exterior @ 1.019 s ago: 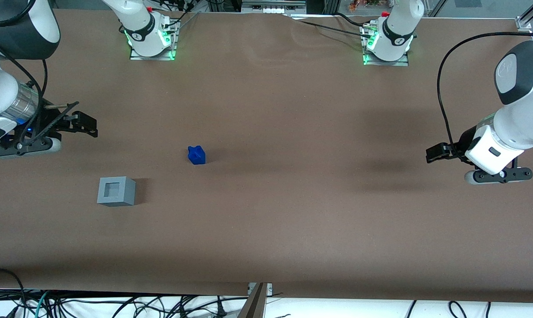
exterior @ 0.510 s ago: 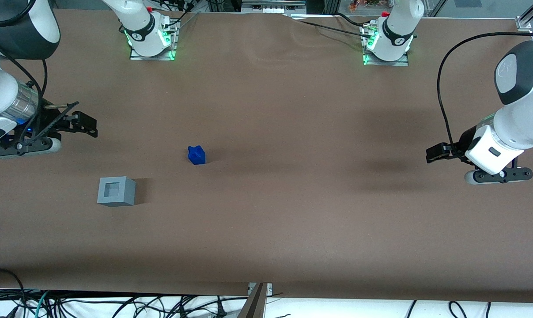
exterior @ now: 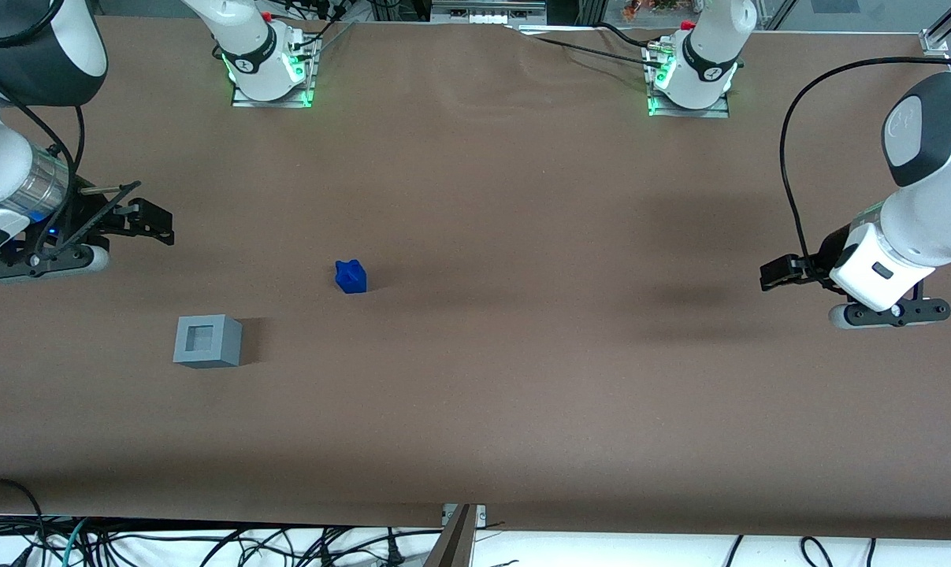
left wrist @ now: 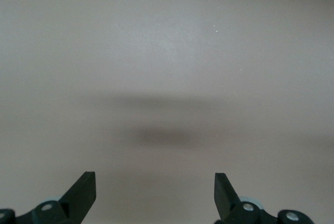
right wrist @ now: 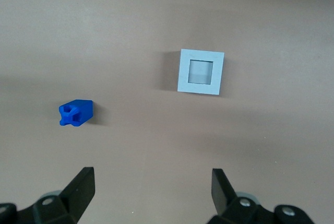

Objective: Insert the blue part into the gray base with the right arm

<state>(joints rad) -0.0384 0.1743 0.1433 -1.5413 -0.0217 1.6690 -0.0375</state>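
The blue part [exterior: 351, 277] lies on the brown table, apart from the gray base [exterior: 207, 341], a little farther from the front camera than it and more toward the parked arm's end. The gray base stands upright with its square recess facing up. My right gripper [exterior: 158, 224] hovers above the table at the working arm's end, farther from the front camera than both objects and touching neither. In the right wrist view the gripper [right wrist: 151, 185] is open and empty, and the blue part [right wrist: 76, 112] and the gray base [right wrist: 201, 72] both show ahead of its fingers.
The brown table [exterior: 483, 394] carries only these two objects. Two arm mounts with green lights [exterior: 270, 75] [exterior: 689, 83] stand at the table edge farthest from the front camera. Loose cables [exterior: 207, 543] hang below the nearest edge.
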